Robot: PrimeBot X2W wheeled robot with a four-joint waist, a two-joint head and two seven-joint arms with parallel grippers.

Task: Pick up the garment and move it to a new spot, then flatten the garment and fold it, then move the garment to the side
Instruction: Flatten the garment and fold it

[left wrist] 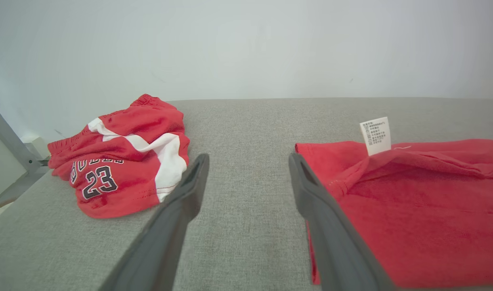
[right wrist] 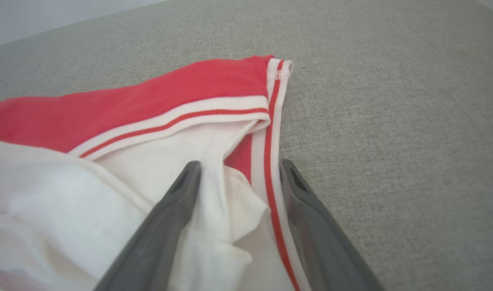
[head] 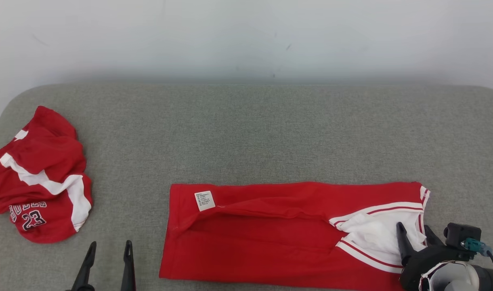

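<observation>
The garment (head: pixel 270 238), red with white and red striped trim, lies folded in a long strip across the grey cushion, its white label (head: pixel 204 200) at the left end. My right gripper (head: pixel 413 226) is at its right end, open. In the right wrist view the right gripper (right wrist: pixel 240 163) straddles the striped edge, with white fabric of the garment (right wrist: pixel 129 109) under and between the fingers. Just left of the garment's left edge (left wrist: pixel 412 210) is my left gripper (head: pixel 111 244), also open (left wrist: pixel 248 159) and over bare cushion.
A second red garment (head: pixel 40 178), crumpled and printed with 23, lies at the far left (left wrist: pixel 121 178). The grey cushion (head: pixel 270 133) runs back to a white wall (head: pixel 246 36). A grey metal bar (left wrist: pixel 8 141) stands beyond the cushion's left end.
</observation>
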